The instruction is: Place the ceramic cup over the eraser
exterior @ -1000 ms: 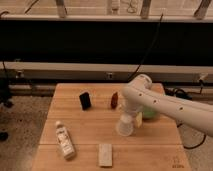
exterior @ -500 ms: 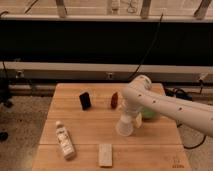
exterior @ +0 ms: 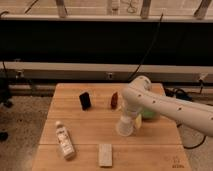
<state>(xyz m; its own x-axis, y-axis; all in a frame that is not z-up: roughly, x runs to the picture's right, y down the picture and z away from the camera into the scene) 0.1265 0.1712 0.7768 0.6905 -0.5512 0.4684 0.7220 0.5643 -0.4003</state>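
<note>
The white, dark-dotted robot arm reaches in from the right edge and rises leftward to a rounded elbow joint, then bends steeply down. Its claw hangs below the wrist, pointing downward, near the view's lower middle.

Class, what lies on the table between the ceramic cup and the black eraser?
In the camera view, only bare table lies between the ceramic cup and the eraser. The hand is at the cup's top.

Table: pale wood, matt. Ceramic cup: smooth cream surface, faint sheen. Eraser: matt black. Arm: smooth white shell, plastic-looking. Gripper sits at the cup's top.
</note>
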